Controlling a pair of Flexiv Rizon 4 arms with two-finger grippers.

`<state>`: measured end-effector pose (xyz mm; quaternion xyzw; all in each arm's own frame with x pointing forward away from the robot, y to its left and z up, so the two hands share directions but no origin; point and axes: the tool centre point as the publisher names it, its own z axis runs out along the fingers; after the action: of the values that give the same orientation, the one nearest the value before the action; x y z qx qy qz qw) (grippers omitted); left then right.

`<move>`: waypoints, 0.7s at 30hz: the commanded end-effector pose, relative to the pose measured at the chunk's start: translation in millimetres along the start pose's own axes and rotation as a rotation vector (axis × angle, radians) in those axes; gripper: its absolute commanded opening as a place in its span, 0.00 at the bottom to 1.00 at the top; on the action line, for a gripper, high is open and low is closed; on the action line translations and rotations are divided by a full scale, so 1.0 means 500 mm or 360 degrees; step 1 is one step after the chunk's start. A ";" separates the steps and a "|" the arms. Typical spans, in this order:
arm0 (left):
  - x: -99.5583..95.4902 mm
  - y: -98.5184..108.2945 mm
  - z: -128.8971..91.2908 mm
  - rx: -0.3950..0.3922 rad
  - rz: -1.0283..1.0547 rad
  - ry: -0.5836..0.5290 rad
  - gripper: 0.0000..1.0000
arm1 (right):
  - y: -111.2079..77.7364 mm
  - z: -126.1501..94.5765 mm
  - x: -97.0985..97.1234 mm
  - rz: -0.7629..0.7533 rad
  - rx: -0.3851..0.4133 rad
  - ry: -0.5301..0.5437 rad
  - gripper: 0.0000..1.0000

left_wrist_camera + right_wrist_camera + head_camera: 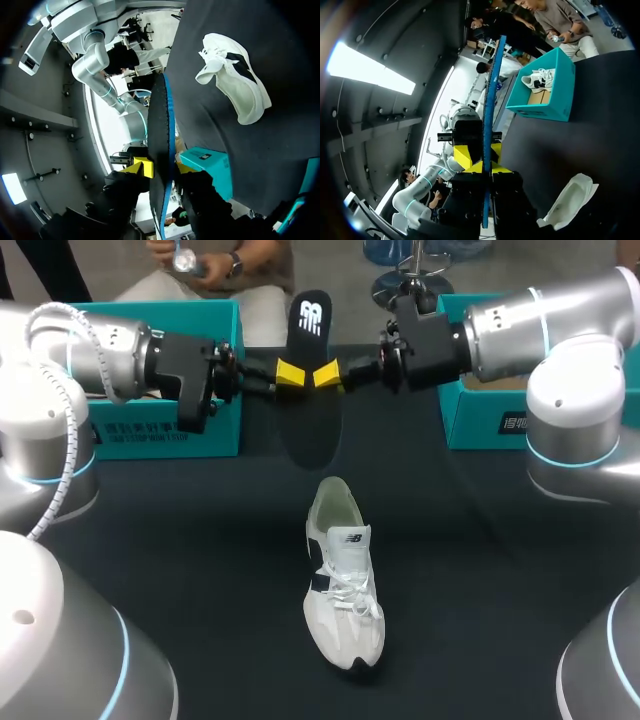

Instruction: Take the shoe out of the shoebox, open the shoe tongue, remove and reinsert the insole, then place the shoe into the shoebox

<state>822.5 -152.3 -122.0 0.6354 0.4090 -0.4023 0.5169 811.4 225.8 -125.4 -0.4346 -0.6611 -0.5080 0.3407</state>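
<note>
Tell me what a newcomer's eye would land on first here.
A black insole stands on edge in mid-air over the far side of the dark table, gripped from both sides by the yellow-tipped jaws of the left arm and the right arm. Nearer the robot, a white shoe lies on the table, with the teal left shoebox and right shoebox farther back.

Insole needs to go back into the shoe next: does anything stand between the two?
Nothing visible does. The insole, pinched by the left gripper and right gripper, hangs over bare table, with the shoe lying nearer the robot.
</note>
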 end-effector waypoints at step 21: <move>-0.007 -0.071 -0.115 0.0316 -0.0446 0.0259 1.00 | -0.010 -0.044 -0.050 -0.0005 -0.0044 -0.0116 0.00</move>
<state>794.2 -91.0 -122.2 0.6499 0.4914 -0.4577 0.3559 820.2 198.6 -143.2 -0.4544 -0.6681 -0.5000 0.3116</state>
